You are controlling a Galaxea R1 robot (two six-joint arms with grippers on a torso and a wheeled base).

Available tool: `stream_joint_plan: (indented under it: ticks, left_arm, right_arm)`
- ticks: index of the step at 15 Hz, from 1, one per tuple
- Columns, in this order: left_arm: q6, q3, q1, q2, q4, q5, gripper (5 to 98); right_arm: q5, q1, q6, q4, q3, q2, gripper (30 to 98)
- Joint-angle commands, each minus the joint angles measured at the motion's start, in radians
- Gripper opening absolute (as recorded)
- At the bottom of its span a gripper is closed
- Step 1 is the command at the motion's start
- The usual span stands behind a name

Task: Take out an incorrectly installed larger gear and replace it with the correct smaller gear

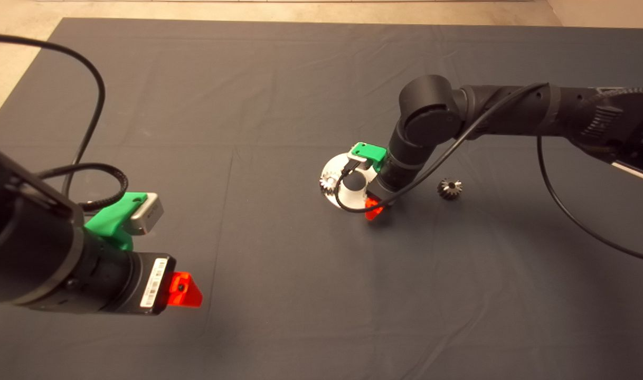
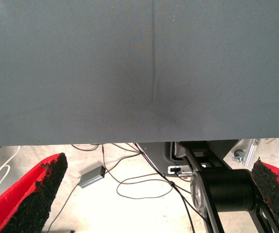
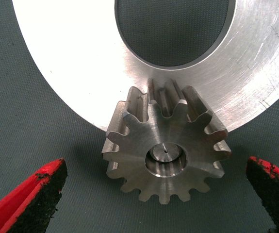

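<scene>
Here the right gripper [image 3: 154, 199] hangs over the near-right edge of the silver ring plate [image 3: 81, 63], fingers spread wide, one pad [image 3: 37, 199] on each side of the large gear [image 3: 164, 153] and neither touching it. The large gear sits on the plate's rim, overhanging onto the mat [image 3: 27, 126], with a pin visible in its centre hole. In the head view the right arm reaches in over the plate [image 1: 332, 171], hiding the large gear; a pale small gear [image 1: 328, 182] sits at the plate's left edge. The small gear [image 1: 450, 188] lies on the mat [image 1: 279, 95] to the right of the plate, apart from it. The left gripper [image 1: 184, 290] waits at lower left, fingers [image 2: 32, 194] apart and empty above the mat edge [image 2: 129, 73], with cables on the floor beyond.
</scene>
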Motion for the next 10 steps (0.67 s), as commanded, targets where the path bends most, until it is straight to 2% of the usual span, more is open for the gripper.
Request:
stream_joint_plan:
  ticks: [1,2,7,9,10]
  left_arm:
    - [-0.006,0.011,-0.011,0.000,-0.018,0.087,98.2]
    - [-0.006,0.011,-0.011,0.000,-0.018,0.087,98.2]
    - [-0.007,0.011,-0.010,0.003,-0.017,0.085,98.2]
    - [-0.007,0.011,-0.011,0.005,-0.017,0.085,98.2]
    - [-0.007,0.011,-0.010,0.005,-0.017,0.085,98.2]
  right_arm:
    - [-0.010,0.027,0.002,-0.029,-0.002,0.005,97.7]
    - [0.011,0.027,0.002,-0.029,-0.009,0.005,97.7]
    - [0.016,0.027,0.003,-0.029,-0.032,0.014,95.6]
    - [0.021,0.030,0.003,-0.028,-0.032,0.016,90.3]
    - [0.032,0.035,0.003,-0.029,-0.032,0.016,90.1]
